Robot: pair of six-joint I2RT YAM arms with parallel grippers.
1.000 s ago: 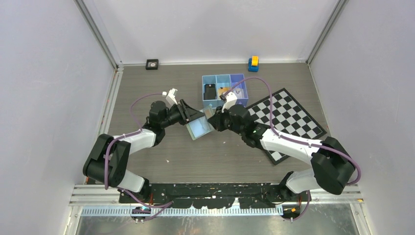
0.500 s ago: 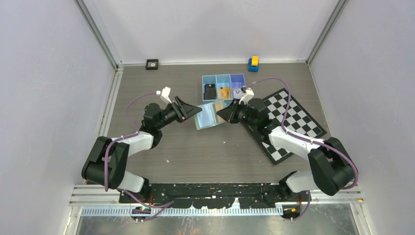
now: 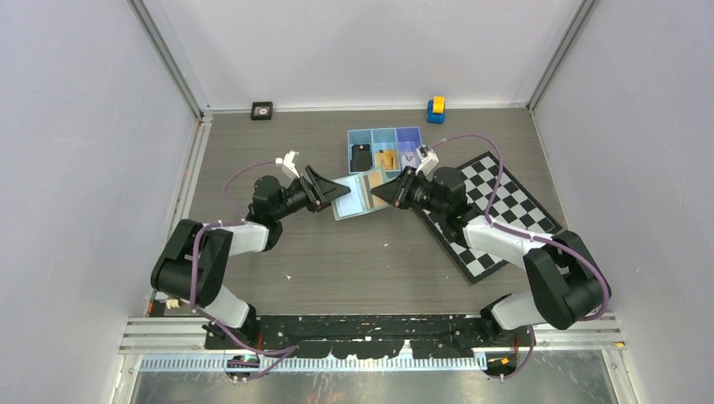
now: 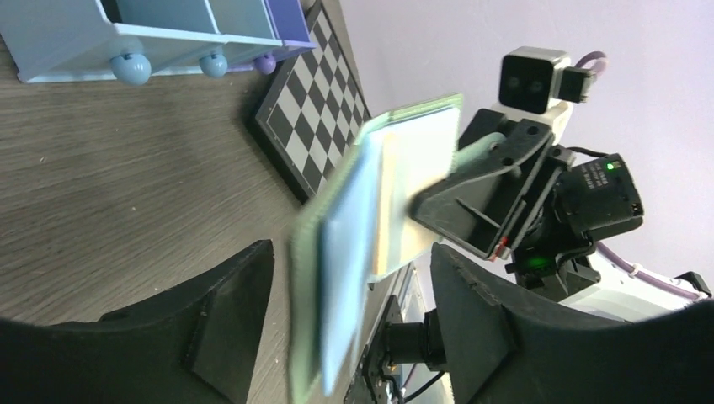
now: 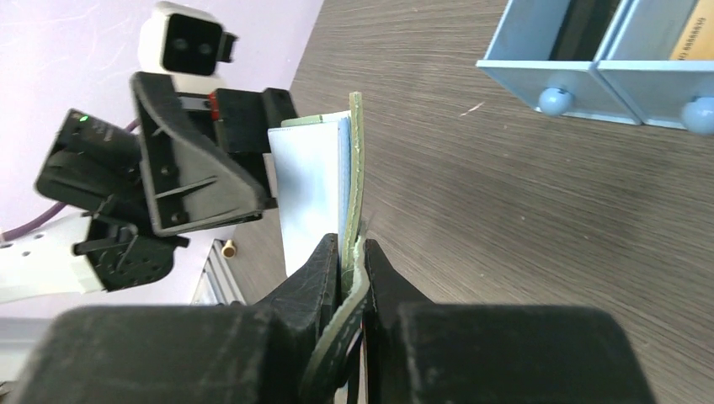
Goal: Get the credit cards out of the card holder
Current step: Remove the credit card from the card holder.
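Right wrist view: the card holder (image 5: 311, 194) is clamped edge-on by the right gripper (image 5: 352, 248), between the opened jaws of the left gripper (image 4: 352, 261).

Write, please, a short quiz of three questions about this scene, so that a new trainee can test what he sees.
1. True or false: the left gripper is clamped on the card holder.
2. What does the right gripper pinch? A. a black card; B. the card holder's edge; C. nothing.
3. What colour is the card in the left compartment of the blue tray?

Key: 1. False, its jaws stand open. 2. B. 3. Black.
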